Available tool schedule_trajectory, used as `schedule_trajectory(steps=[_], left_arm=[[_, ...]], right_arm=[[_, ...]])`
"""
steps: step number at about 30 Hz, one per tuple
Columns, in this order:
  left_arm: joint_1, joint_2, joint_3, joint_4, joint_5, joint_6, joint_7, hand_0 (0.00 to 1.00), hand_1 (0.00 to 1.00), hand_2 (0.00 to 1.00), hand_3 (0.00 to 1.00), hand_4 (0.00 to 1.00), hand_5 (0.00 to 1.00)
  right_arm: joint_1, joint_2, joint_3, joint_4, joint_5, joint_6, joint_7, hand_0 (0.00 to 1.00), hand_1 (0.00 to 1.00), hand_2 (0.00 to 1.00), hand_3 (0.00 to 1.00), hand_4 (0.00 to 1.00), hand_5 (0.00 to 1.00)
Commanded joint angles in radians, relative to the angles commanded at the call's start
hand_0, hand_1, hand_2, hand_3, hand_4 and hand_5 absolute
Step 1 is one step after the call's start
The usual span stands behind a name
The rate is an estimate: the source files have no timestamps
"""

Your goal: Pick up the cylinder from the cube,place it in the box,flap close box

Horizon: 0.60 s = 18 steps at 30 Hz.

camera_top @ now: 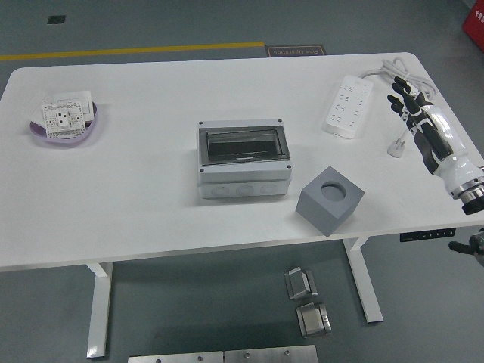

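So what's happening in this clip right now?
Nothing is being handled. The robot's right hand hangs with fingers spread over the table's right edge, beside the power strip, holding nothing. The grey cube sits near the front edge with an empty round hole on top; no cylinder is visible. The box stands mid-table with its flap apparently shut. The left arm is out of view.

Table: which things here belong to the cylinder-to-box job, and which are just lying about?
Job:
cube, its round socket on top
box, centre table
right hand, open, over the table's right edge
No cylinder shows outside these.

Lying about:
power strip with its cable and plug
purple bowl holding wall sockets, far left
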Motion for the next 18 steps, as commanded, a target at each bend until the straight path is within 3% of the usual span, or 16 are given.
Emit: schedule_trajectory(steps=[18], left_arm=[[-0.002,-0.006,0.002,0.000,0.000,-0.001,0.001,0.666,0.666,0.575,0.606,0.623,0.281]], right_arm=[[-0.014,0.001,0.043,-0.001,-0.012,-0.016,-0.006,0.998,0.936,0.949,0.981,0.994,0.887]])
